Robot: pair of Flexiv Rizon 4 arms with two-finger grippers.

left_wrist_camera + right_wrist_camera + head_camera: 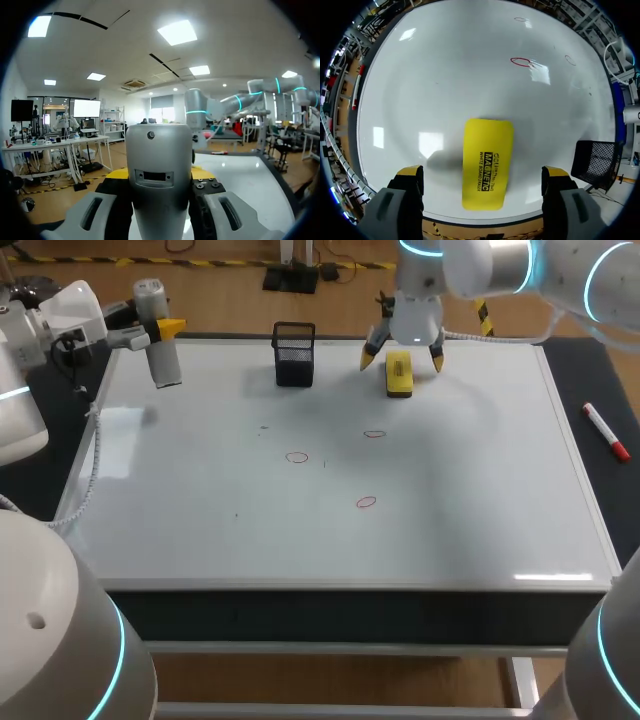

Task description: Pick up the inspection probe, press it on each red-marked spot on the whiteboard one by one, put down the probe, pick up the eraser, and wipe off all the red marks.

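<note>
Right hand spread wide over rectangular yellow eraser; left hand grips grey cylindrical probe.

— How do the arms look?
— Left arm and right arm: glossy white shells, glowing cyan rings.
— The left gripper and right gripper?
— Grey slotted fingers, black screws, yellow tips; a white coiled cable.

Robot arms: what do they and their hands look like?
Left arm and right arm are glossy white rounded tubes with glowing cyan rings at the joints. Left hand and right hand are grey, each with two yellow-tipped fingers. A white coiled cable hangs by the left arm.
</note>
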